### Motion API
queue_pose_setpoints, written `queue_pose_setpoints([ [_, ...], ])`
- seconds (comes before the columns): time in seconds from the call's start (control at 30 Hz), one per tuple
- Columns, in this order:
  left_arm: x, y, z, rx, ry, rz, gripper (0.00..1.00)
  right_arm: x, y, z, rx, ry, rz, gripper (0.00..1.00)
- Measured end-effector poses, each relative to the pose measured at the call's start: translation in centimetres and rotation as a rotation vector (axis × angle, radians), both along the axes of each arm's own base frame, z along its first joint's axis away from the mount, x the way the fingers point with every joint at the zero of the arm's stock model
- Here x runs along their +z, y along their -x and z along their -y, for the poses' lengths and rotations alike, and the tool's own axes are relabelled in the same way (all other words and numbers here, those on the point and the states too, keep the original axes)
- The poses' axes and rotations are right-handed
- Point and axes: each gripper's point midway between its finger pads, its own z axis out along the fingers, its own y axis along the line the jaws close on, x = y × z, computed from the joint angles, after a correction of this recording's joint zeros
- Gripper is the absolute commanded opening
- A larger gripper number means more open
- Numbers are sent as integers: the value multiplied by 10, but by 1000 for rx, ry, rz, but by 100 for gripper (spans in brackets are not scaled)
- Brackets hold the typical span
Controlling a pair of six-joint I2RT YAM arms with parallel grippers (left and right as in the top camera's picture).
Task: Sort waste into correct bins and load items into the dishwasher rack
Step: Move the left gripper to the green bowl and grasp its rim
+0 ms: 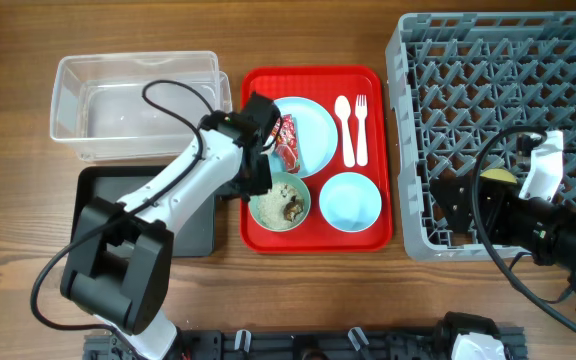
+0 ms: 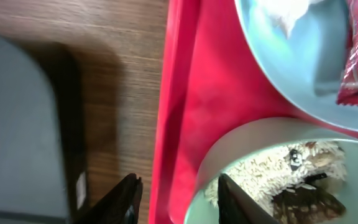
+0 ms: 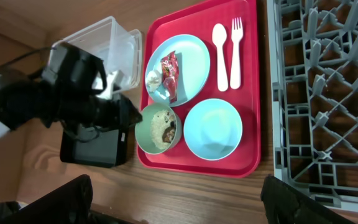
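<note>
Bowl: pale green bowl sits upright in the near-left corner of the red serving tray, mouth up; it is round, so has no long axis.
Contents: rice with brown scraps.
Left tool: parted and straddling the bowl's left rim, likely to pinch and tip it.
Black tray: on the counter just left, a handy dump.
Right tool: spread wide, empty.

The tub sits upper left, with the shallow tray below it. At centre, the serving tray carries the plate with the wrapper upper left, the spoon and fork upper right, the bowl of rice lower left, and the saucer lower right. The rack fills the right.
</note>
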Motion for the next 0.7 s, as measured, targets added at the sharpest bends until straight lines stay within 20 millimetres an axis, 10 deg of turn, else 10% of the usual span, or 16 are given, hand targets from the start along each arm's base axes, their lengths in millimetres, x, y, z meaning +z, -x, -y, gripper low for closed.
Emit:
queue_pose_setpoints([
  [0.27,-39,27,-1,-24,47,-59,25,0,0,0,0,0,0,89],
  [0.53,-30,25,3,-26,74,-36,27,-1,0,1,-6,8,-1,89],
  [0.7,-3,18,8,-31,125,46,12,-1,0,2,-7,9,-2,89],
])
